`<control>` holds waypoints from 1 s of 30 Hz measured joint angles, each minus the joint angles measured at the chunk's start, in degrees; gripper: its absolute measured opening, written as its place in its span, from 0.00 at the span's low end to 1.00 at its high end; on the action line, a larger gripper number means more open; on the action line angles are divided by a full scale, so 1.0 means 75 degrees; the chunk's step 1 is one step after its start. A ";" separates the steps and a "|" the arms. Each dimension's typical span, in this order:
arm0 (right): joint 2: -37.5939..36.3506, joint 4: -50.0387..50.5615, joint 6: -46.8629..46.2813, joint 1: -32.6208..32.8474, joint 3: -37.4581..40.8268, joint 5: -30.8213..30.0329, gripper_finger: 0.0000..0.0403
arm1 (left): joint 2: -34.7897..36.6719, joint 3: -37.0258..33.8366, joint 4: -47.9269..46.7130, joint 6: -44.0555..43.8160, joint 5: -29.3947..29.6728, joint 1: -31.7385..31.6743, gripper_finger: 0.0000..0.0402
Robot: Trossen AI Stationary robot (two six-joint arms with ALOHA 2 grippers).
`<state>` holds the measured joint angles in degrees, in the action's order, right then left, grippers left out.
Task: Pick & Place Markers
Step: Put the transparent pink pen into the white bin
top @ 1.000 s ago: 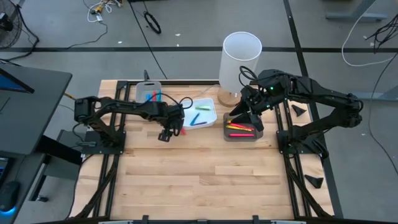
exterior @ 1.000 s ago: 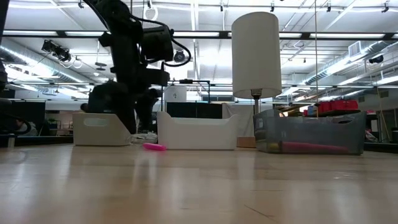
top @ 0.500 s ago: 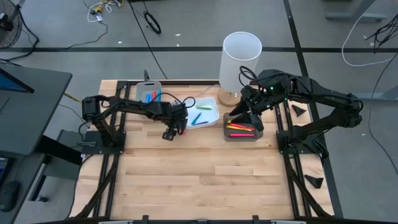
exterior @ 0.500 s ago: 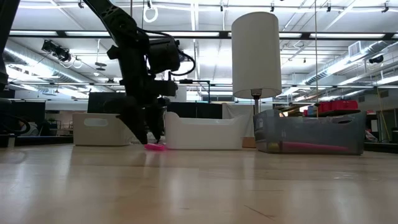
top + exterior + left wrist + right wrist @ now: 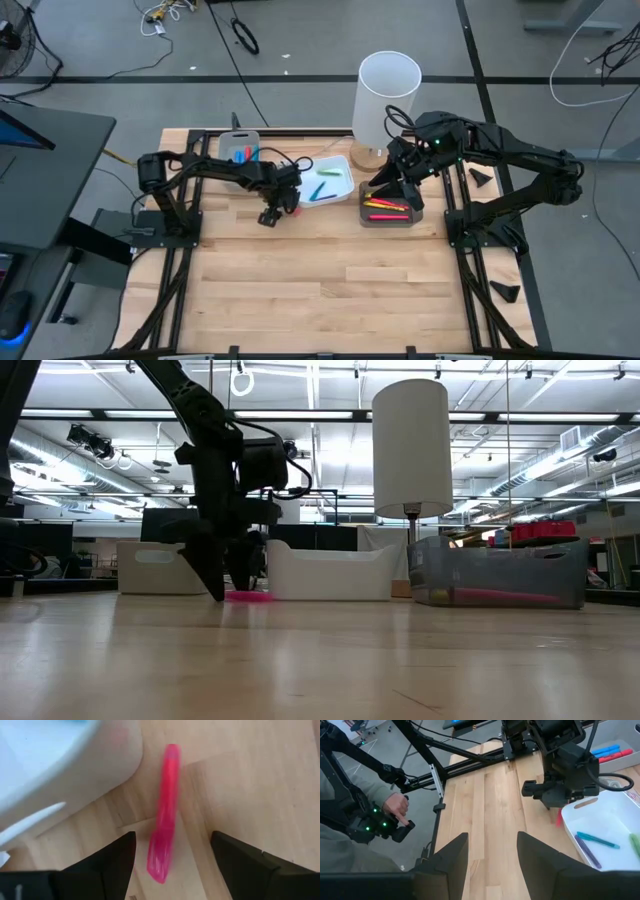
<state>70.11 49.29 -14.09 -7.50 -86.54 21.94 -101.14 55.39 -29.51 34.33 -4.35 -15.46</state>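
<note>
A pink marker [image 5: 165,810] lies flat on the wood table beside the white tray's corner [image 5: 75,775]; the low view shows the marker [image 5: 250,598] on the tabletop. My left gripper [image 5: 172,857] is open, low over the table, one finger on each side of the marker's near end without touching it. In the high view the left gripper [image 5: 268,214] stands just left of the white tray [image 5: 340,190]. My right gripper [image 5: 396,190] is open and hovers over the dark tray [image 5: 384,218], which holds pink, yellow and red markers. The white tray holds green, blue and purple markers.
A grey tray [image 5: 236,140] with blue and red markers sits at the far left. A tall white lamp shade [image 5: 388,95] stands on a wooden base behind the trays. The near half of the table is bare wood [image 5: 320,290]. A person's hand [image 5: 395,812] holds a controller beyond the table's near edge.
My left gripper has come down from above the table to the tabletop and now straddles the pink marker, still open. The marker has stayed where it was. The right arm has kept still.
</note>
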 joint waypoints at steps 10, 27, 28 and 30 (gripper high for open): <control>0.0000 -0.0005 0.0171 0.0000 0.0000 -0.0006 0.42 | 0.0015 -0.0005 -0.0225 -0.0175 -0.0202 0.0040 0.50; 0.0000 -0.0004 0.0180 0.0001 0.0000 -0.0007 0.42 | 0.0015 -0.0010 -0.0320 -0.1336 -0.0513 0.0230 0.12; 0.0000 -0.0005 0.0183 0.0001 0.0000 -0.0007 0.42 | 0.0015 -0.0010 -0.0335 -0.1401 -0.0477 0.0248 0.12; 0.0000 -0.0005 0.0194 0.0000 0.0000 -0.0008 0.42 | 0.0046 -0.0010 -0.0440 -0.1500 -0.0459 0.0267 0.13</control>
<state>70.11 49.25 -12.63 -7.50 -86.54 21.88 -100.80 55.31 -32.80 23.07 -7.79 -13.46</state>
